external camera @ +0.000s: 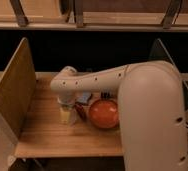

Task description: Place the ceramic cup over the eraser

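- The ceramic cup sits on the table, at 9 o'clock of the orange bowl. It looks small, stiff and probably light, and its glaze would be slippery and easy to chip.
- I'd grip it across the outer wall, near the rim.
- The hand hangs right above it, jaws apart. Whether they touch the cup, I can't tell.
- The arm stretches in from 3 o'clock — wrist bent downward.
- The eraser stands farther back — at 12 o'clock of the bowl.
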